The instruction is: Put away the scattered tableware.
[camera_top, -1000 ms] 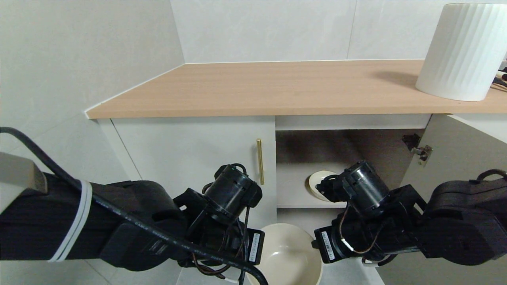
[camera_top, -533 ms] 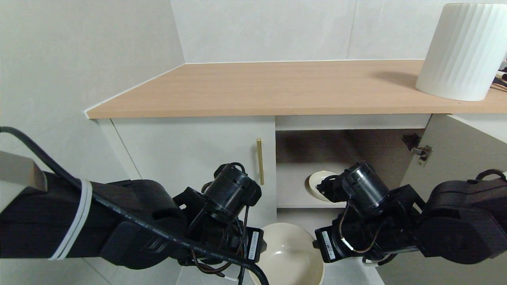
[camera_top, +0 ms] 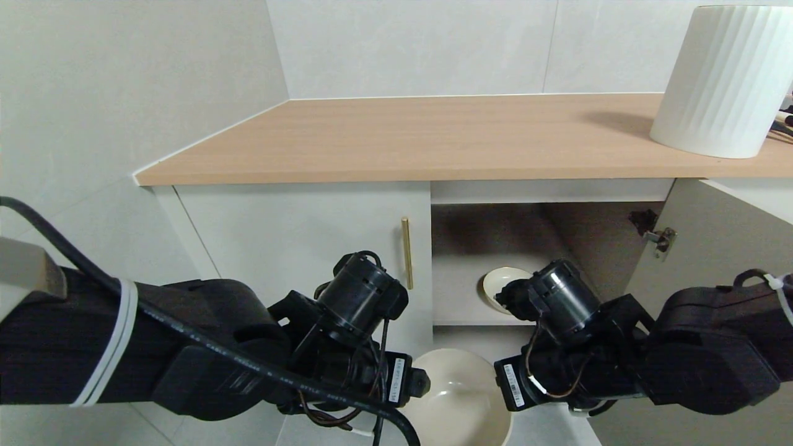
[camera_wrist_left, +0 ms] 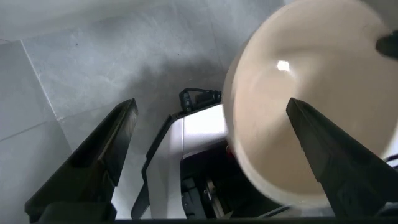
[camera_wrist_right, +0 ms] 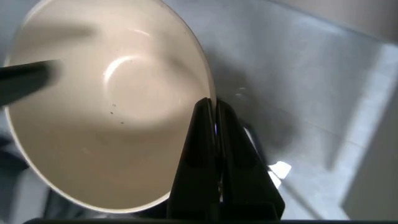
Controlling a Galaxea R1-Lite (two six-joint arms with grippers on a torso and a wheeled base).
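Observation:
A cream bowl (camera_top: 458, 399) hangs low in front of the cabinet, between my two arms. My right gripper (camera_wrist_right: 212, 109) is shut on the bowl's rim (camera_wrist_right: 205, 68), one finger inside and one outside. My left gripper (camera_wrist_left: 210, 106) is open wide at the opposite side of the bowl (camera_wrist_left: 311, 93); one of its fingers (camera_wrist_left: 326, 155) lies over the bowl's inside, the other stays outside the rim. Its dark fingertip (camera_wrist_right: 25, 79) also shows at the bowl's far edge in the right wrist view. A small cream dish (camera_top: 503, 284) sits on a shelf in the open cabinet.
The cabinet's right door (camera_top: 718, 248) is swung open; the left door with a gold handle (camera_top: 406, 253) is closed. A wooden countertop (camera_top: 433, 136) runs above, with a white ribbed container (camera_top: 725, 80) at its right end. Grey tiled floor (camera_wrist_left: 93, 62) lies below.
The bowl has shifted slightly to the right and down with my right gripper. My left gripper has opened wide.

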